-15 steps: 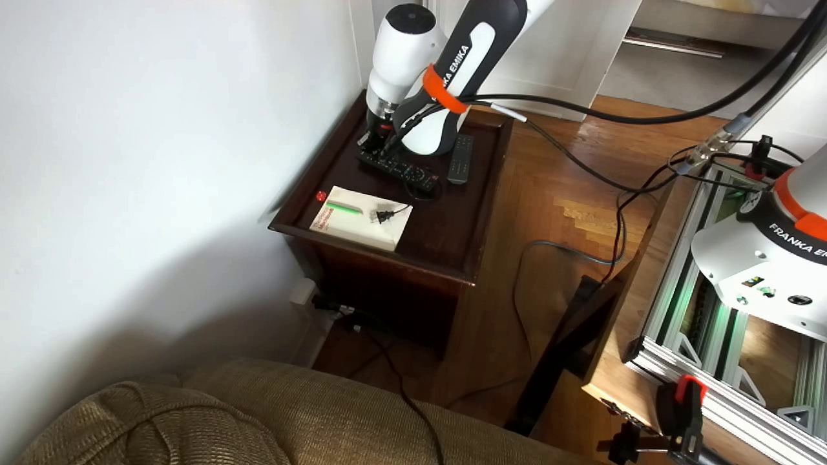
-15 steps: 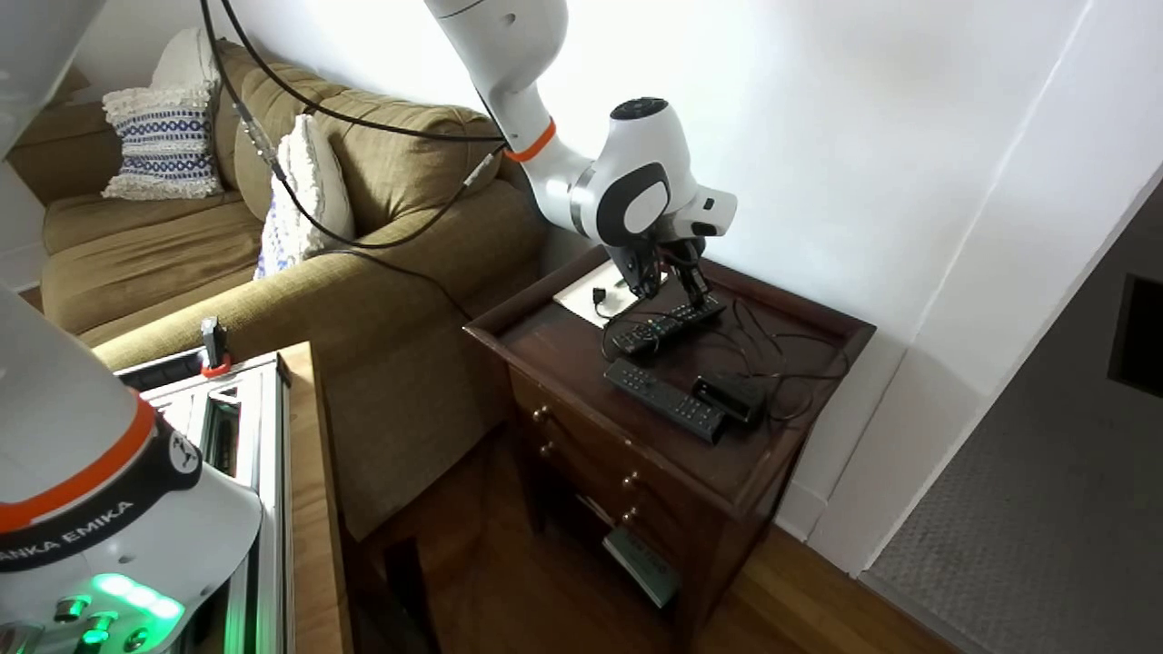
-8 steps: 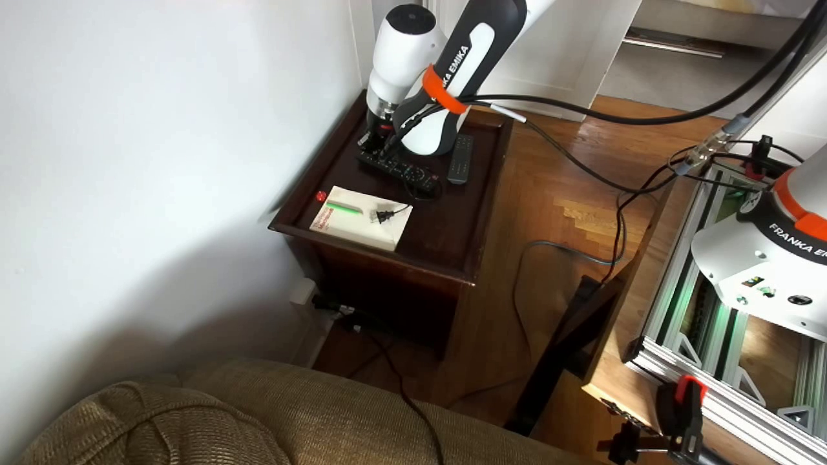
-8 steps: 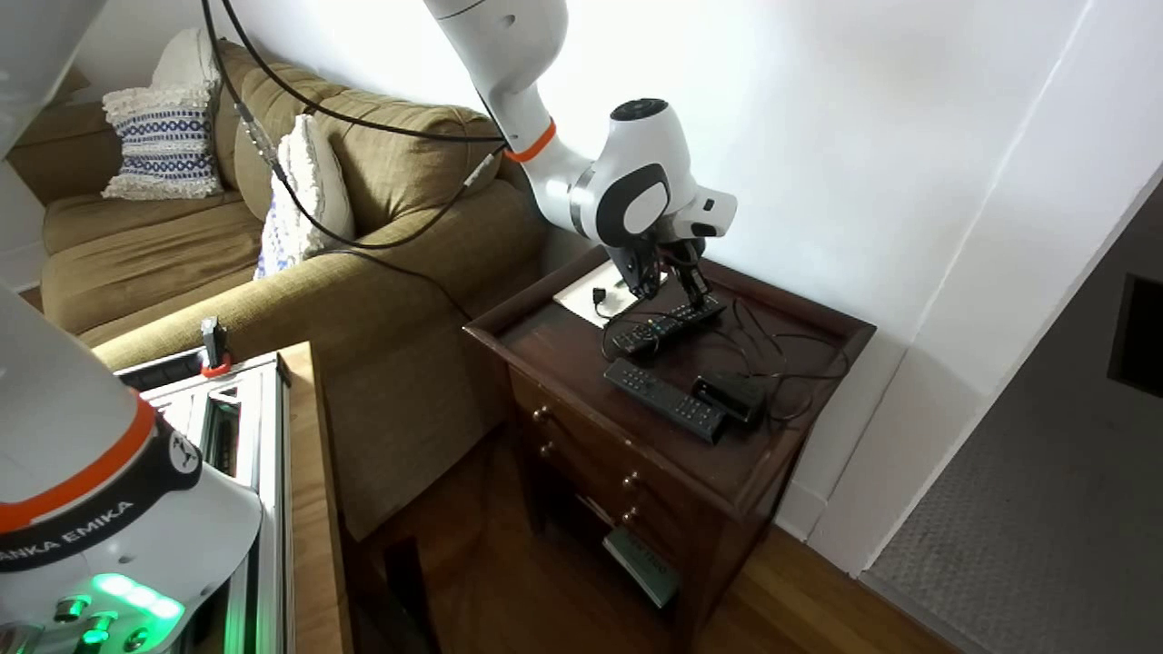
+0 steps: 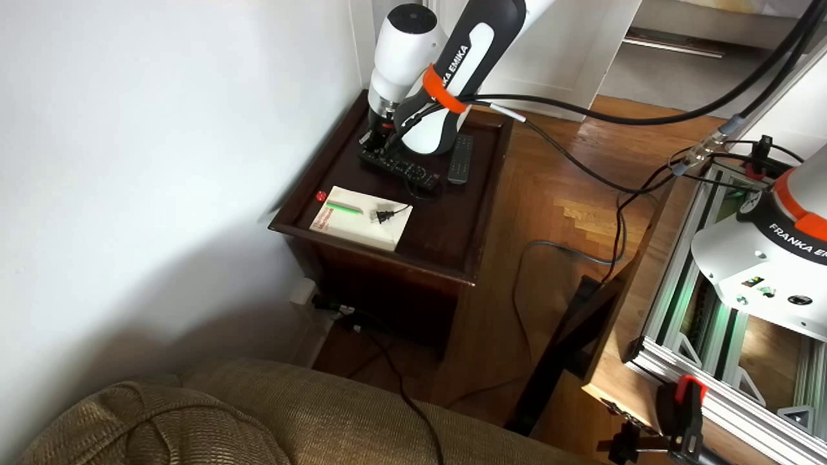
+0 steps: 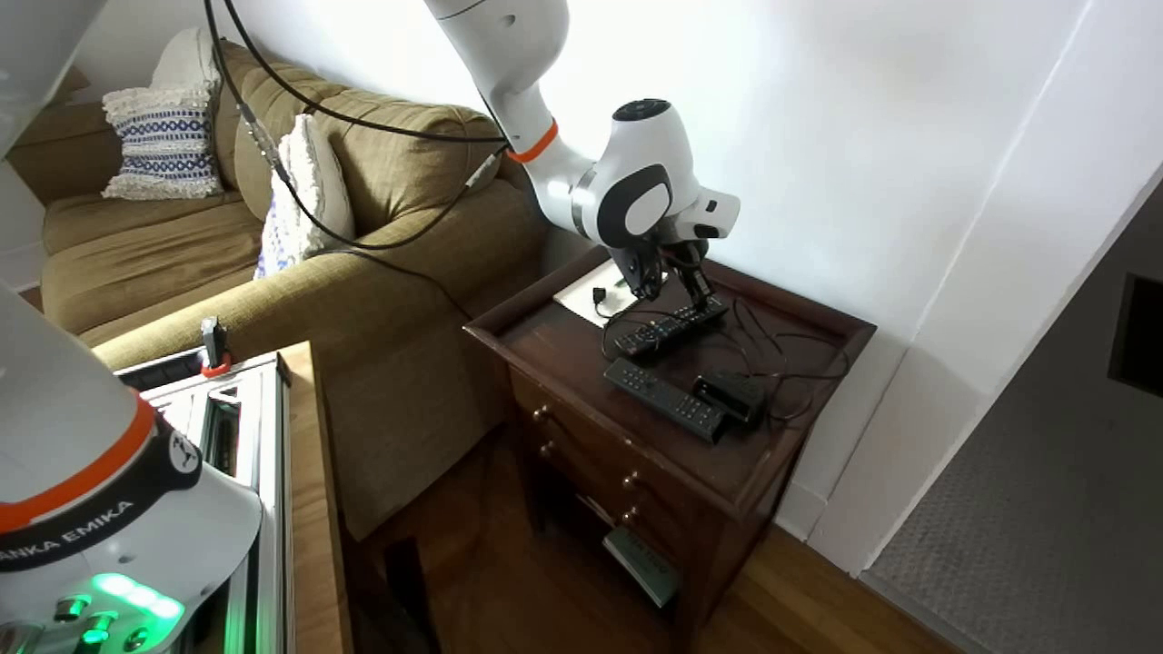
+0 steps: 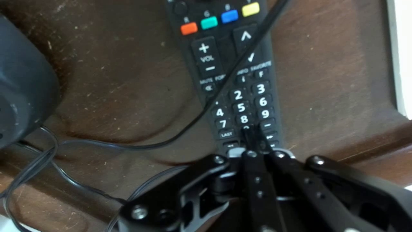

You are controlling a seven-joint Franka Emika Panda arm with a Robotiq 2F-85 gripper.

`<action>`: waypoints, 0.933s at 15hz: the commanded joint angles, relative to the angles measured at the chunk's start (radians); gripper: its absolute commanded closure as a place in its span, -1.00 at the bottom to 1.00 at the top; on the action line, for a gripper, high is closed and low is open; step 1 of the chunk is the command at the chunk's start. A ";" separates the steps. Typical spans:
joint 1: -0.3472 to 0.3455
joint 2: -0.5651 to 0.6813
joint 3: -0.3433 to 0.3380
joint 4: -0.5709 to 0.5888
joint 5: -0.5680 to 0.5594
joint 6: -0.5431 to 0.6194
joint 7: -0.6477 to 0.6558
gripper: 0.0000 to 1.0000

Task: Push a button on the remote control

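Note:
The black remote control (image 7: 206, 58) with white-labelled keys and red, green, blue and yellow keys lies on the dark wooden nightstand (image 6: 563, 341). It also shows in both exterior views (image 5: 417, 174) (image 6: 650, 338). My gripper (image 7: 252, 130) points down at the number-key end of the remote, its fingers together with nothing visible between them. The fingertips cover most of the 0 key and appear to touch the remote; whether a key is pressed in cannot be told. The gripper also shows in both exterior views (image 5: 378, 147) (image 6: 701, 304).
A thin black cable (image 7: 236, 64) crosses over the remote. A second dark remote (image 6: 663, 397) and a small black box (image 6: 731, 397) lie beside it. A white book (image 5: 352, 229) with a plug (image 5: 384, 215) lies on the nightstand. A wall (image 6: 863, 182) stands behind.
The gripper and the remote under it have shifted together very slightly, to the right in an exterior view. The rest has not visibly moved.

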 commanded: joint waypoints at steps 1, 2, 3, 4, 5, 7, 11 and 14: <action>0.002 0.013 0.004 0.006 0.045 0.000 -0.023 1.00; -0.001 -0.019 0.019 -0.008 0.052 -0.014 -0.026 1.00; 0.000 -0.036 0.025 -0.016 0.056 -0.014 -0.027 1.00; -0.004 -0.055 0.037 -0.022 0.062 -0.019 -0.029 1.00; 0.002 -0.082 0.040 -0.033 0.067 -0.022 -0.025 1.00; 0.018 -0.130 0.028 -0.051 0.067 -0.044 -0.019 1.00; 0.073 -0.239 -0.036 -0.118 0.024 -0.150 0.008 0.48; 0.106 -0.336 -0.070 -0.181 -0.038 -0.291 0.042 0.19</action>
